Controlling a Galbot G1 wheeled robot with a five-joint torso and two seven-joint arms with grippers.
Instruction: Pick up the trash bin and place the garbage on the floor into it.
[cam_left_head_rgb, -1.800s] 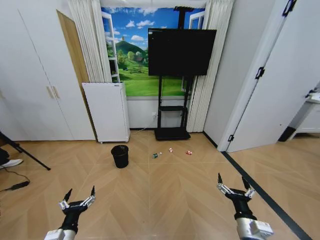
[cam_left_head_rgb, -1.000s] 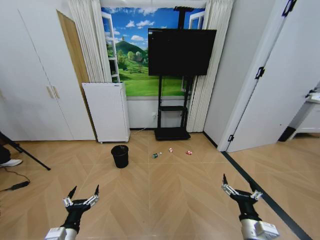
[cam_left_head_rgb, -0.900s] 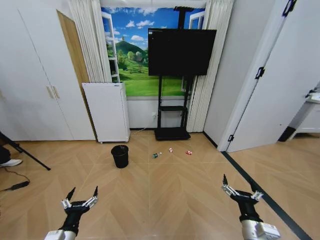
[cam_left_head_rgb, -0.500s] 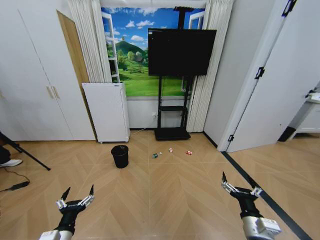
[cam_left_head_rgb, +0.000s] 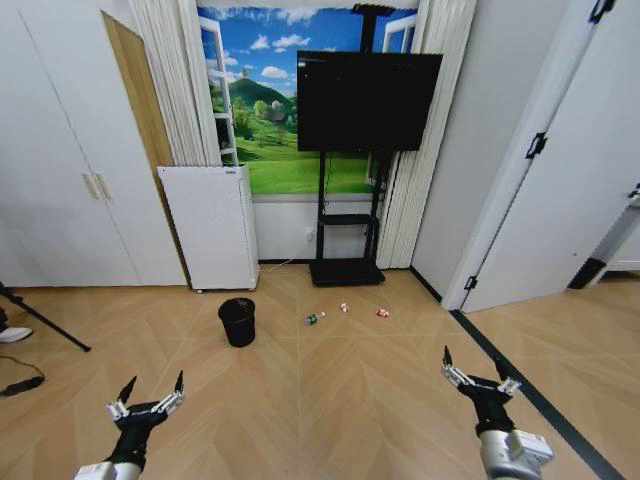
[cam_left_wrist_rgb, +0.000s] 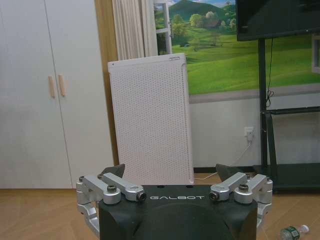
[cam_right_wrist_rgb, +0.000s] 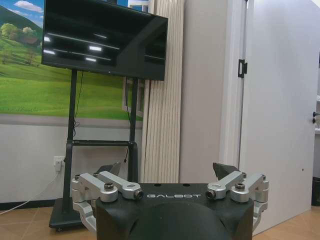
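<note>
The black trash bin stands upright on the wood floor, in front of a white perforated appliance. To its right lies the garbage: a green-and-white piece and two red-and-white pieces. The green-and-white piece also appears in the left wrist view. My left gripper is open and empty, low and well short of the bin. Off to the right, my right gripper is open too, holding nothing, far from the litter.
A black TV on a wheeled stand is against the back wall behind the litter. White cupboard doors line the left side, with a tripod leg on the floor. A white door and a dark floor strip run along the right.
The whole picture has shifted a little, so the camera has moved. Both grippers stay open and low, the left one slightly lower in view.
</note>
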